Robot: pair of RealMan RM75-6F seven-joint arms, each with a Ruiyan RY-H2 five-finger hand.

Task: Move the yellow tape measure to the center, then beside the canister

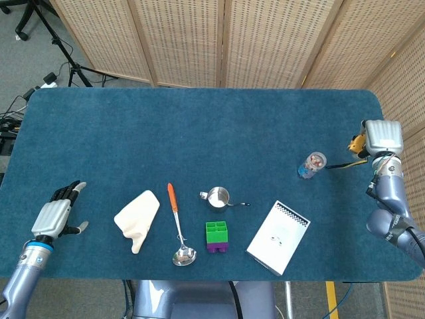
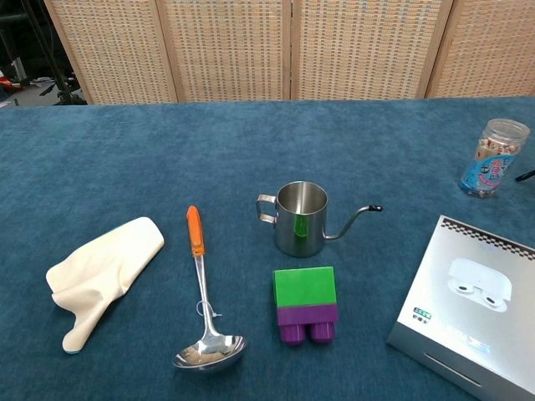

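Observation:
The yellow tape measure [image 1: 358,143] shows only as a small yellow patch at the table's right edge, held in my right hand [image 1: 382,136]. Its black strap [image 1: 339,164] trails left toward the canister [image 1: 311,165], a clear jar with a blue label, which stands upright a little to the left of the hand. In the chest view the canister [image 2: 493,157] is at the far right, with only the strap's tip [image 2: 526,175] showing; the right hand is out of that frame. My left hand [image 1: 57,214] hovers at the table's near left corner, fingers spread, holding nothing.
On the near half of the blue table [image 1: 199,133] lie a cream cloth [image 1: 138,218], an orange-handled ladle [image 1: 177,226], a small steel kettle [image 1: 218,197], a green-and-purple block [image 1: 216,236] and a white box [image 1: 278,236].

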